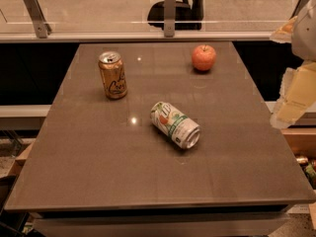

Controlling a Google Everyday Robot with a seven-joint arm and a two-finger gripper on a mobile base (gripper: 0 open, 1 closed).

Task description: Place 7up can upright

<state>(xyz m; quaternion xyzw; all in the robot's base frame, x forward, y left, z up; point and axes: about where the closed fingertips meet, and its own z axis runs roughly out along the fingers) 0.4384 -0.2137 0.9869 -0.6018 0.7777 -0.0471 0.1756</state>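
**7up can on its side, gripper off the table's right edge**

The gripper hangs at the right border of the camera view, beyond the right edge of the table and apart from it. Only pale yellow and white parts of it show, partly cut off by the frame. It is spread wide open, and nothing can be seen held in it.

The 7up can lies on its side near the middle of the table, well to the left of the gripper and a little lower in the view. It is well apart from the gripper and touches no other thing. Its long axis runs diagonally. One silver end faces the lower right, toward the gripper's side of the table, and the other end points to the upper left. The green lettering and the red dot show on its upper flank.

The apple sits nearer the far edge, left of the gripper and higher in the view. The gold can stands upright farthest from the gripper, toward the far left of the table, with its tab end up. The can, the apple and the gold can are all well apart from one another.

Beyond the far edge runs a glass rail on metal posts.
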